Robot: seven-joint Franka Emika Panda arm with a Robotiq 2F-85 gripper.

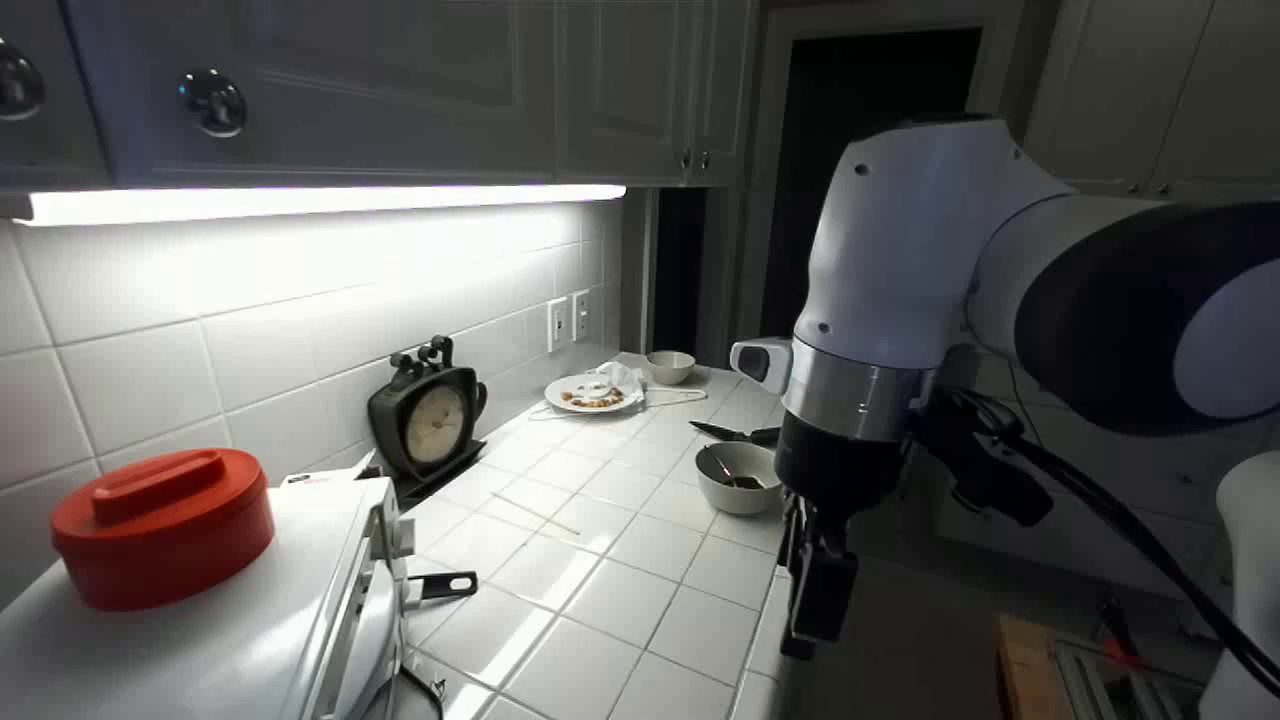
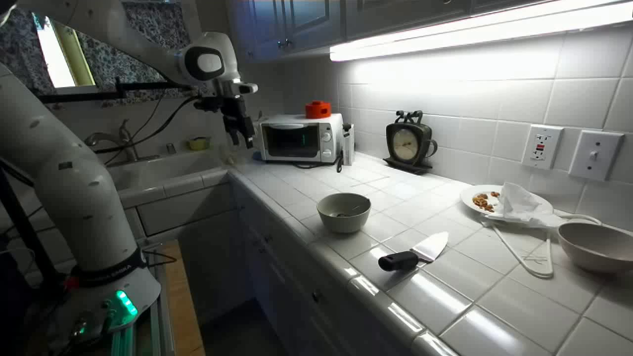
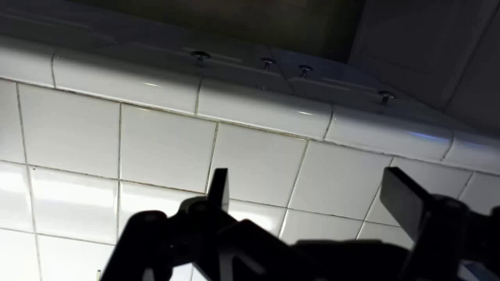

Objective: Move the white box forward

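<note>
As I see in wrist view, tool [image 3: 307, 185] hangs over bench [image 3: 168, 144], jaws well apart. Taking toaster oven [image 2: 297, 119] as my landmark: white box [image 2: 350, 148] stands upright just beside it, on side facing black dial scale [image 2: 408, 143]. Red lidded container [image 2: 318, 110] on top of toaster oven; bowl [image 2: 343, 213] well apart from it, near bench edge.

The toaster oven [image 1: 255, 625] partly hides the white box [image 1: 335, 474].
</note>
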